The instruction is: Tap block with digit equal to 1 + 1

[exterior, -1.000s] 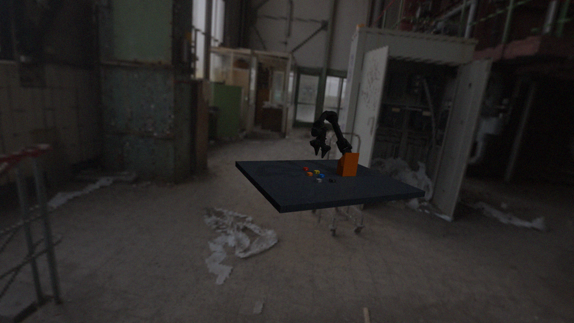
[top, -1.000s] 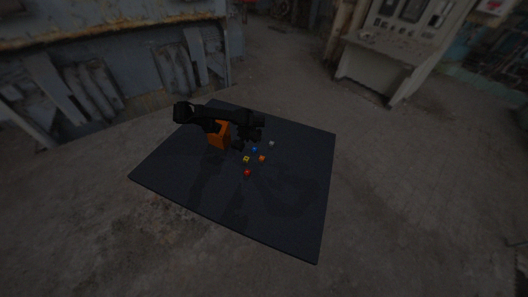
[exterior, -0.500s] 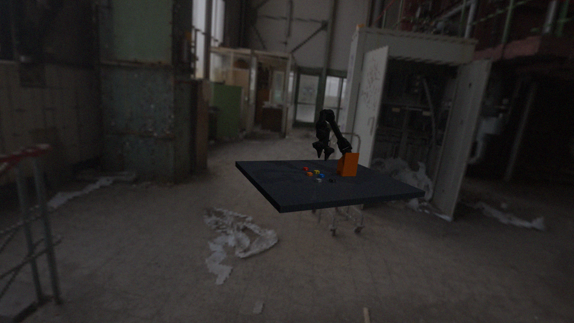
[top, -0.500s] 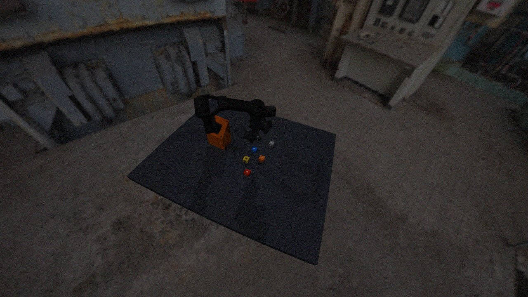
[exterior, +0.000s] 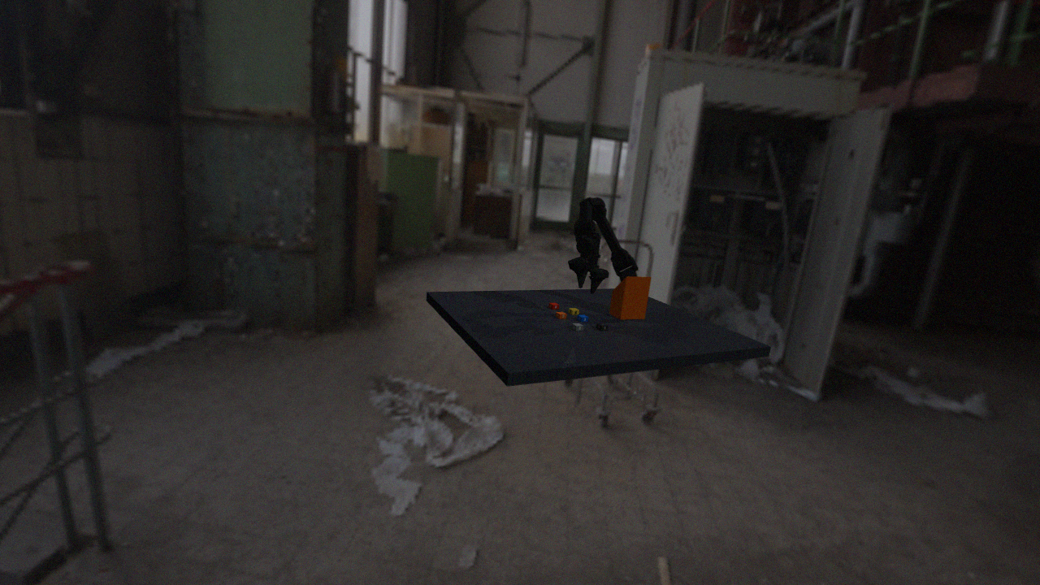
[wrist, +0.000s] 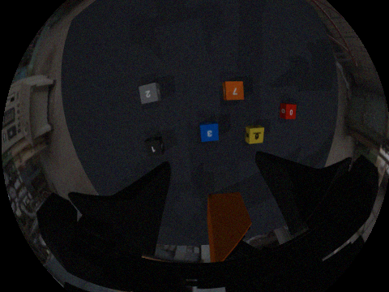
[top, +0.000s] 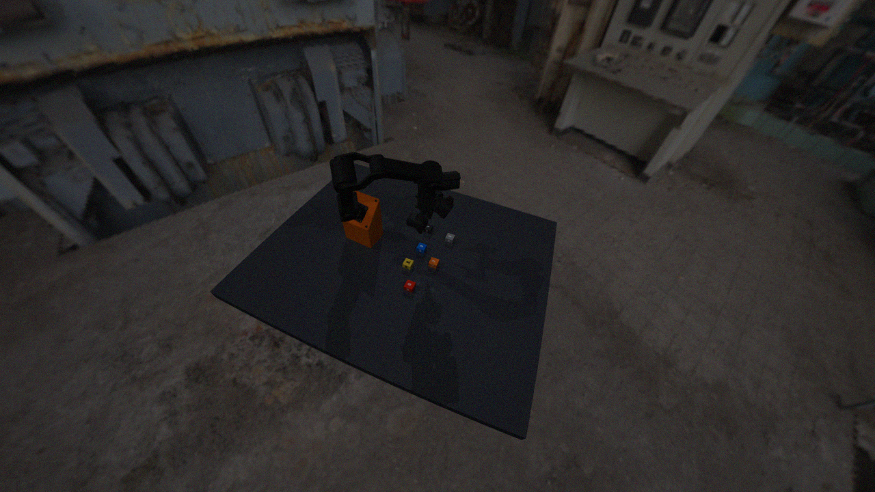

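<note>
The grey block (top: 449, 238) (exterior: 578, 327) (wrist: 149, 93) shows a 2, upside down in the wrist view, and lies on the table at the upper left there. My gripper (exterior: 587, 288) (wrist: 213, 161) is open and empty, high above the table. In the wrist view its fingertips are below the block rows, and the grey block is beyond and left of the gap. The black block (exterior: 602, 327) (wrist: 155, 146) shows a 1. The blue block (top: 421, 247) (exterior: 582, 318) (wrist: 209, 132) shows a 3 and lies ahead of the gap. No block is between the fingers.
An orange block (top: 433, 263) (wrist: 233, 90) shows a 7. A yellow block (top: 407, 264) (wrist: 254, 135) shows a marked 6 or 9. A red block (top: 409, 285) (wrist: 288, 111) shows a 0. A large orange stand (top: 363, 234) (exterior: 630, 299) (wrist: 228, 221) is at the arm's base.
</note>
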